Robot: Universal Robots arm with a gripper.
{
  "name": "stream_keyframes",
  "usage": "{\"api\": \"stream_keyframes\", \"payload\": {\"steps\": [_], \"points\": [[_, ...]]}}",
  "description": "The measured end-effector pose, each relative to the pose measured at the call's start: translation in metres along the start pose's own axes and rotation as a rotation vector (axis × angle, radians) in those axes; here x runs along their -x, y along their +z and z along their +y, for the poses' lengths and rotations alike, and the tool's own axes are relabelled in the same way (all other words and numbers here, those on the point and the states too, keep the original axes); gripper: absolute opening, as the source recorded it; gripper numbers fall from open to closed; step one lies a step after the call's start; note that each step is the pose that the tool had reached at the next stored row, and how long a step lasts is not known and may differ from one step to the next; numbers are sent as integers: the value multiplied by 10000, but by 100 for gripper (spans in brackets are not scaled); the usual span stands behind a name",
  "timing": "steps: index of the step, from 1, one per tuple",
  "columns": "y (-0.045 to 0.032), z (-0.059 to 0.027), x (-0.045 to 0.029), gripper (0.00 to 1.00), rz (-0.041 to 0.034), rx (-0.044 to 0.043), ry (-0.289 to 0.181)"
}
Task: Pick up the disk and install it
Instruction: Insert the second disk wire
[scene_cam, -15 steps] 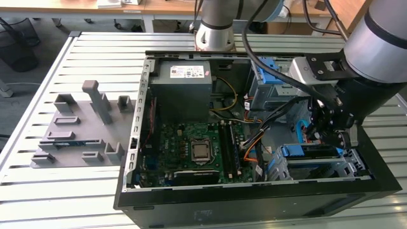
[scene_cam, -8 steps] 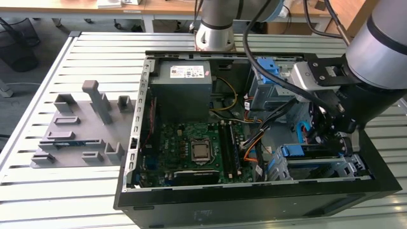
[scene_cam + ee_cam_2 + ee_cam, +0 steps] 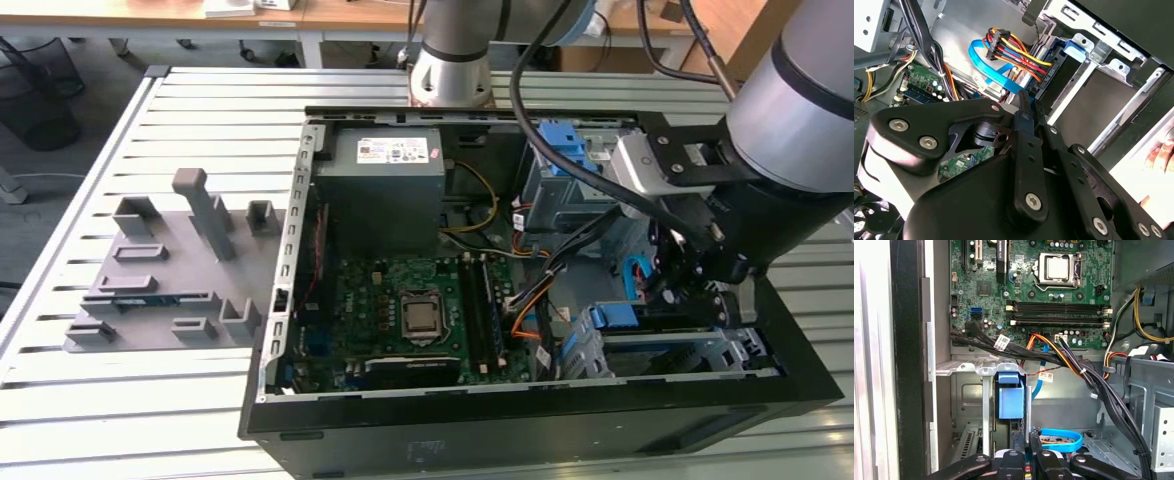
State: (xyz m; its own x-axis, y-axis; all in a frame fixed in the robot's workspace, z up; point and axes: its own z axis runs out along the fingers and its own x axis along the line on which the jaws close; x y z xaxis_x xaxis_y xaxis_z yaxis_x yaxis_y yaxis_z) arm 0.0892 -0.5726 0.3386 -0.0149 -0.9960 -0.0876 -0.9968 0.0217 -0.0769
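The disk sits inside the grey drive cage (image 3: 694, 350) at the case's corner on the exterior view's right. Its blue carrier tab (image 3: 615, 316) (image 3: 1008, 399) (image 3: 1074, 48) sticks out of the slot, and its metal body is mostly hidden. A black plug with red, yellow and orange wires (image 3: 1019, 55) and a blue flat cable (image 3: 985, 60) meet at the disk's end. My gripper (image 3: 697, 275) (image 3: 1030, 106) (image 3: 1032, 446) hangs just above the cage beside these cables. Its thin black fingers (image 3: 1023, 117) are nearly closed with something thin between them.
The open black computer case (image 3: 534, 425) holds a green motherboard (image 3: 400, 310), a grey power-supply box (image 3: 380, 190) and a second cage with blue latches (image 3: 567, 150). A black cable bundle (image 3: 1064, 357) crosses near the cage. A grey fixture (image 3: 167, 270) lies outside the case. Fingers of a person's hand (image 3: 1160, 154) show beyond the case wall.
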Motion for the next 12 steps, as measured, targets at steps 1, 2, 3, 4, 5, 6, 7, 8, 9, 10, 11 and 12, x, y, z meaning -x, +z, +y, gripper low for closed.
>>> {"api": "stream_keyframes", "payload": {"steps": [1, 2, 3, 4, 5, 6, 7, 8, 9, 10, 11, 12], "points": [[1, 0, -1, 16, 0, 0, 0], [2, 0, -1, 16, -1, 0, 0], [3, 0, -3, 16, -1, 0, 0], [4, 0, -6, 16, -2, 0, 0], [5, 0, -9, 16, -1, 0, 1], [7, 0, -11, 16, 0, 0, 0], [10, 0, -14, 16, -2, 0, 0], [12, 1, -16, 16, -1, 0, 0], [14, 1, -17, 16, 0, 0, 0], [16, 1, -18, 16, 0, 0, 0], [19, 1, -20, 16, -1, 0, 0], [20, 1, -23, 16, -2, 0, 0]]}}
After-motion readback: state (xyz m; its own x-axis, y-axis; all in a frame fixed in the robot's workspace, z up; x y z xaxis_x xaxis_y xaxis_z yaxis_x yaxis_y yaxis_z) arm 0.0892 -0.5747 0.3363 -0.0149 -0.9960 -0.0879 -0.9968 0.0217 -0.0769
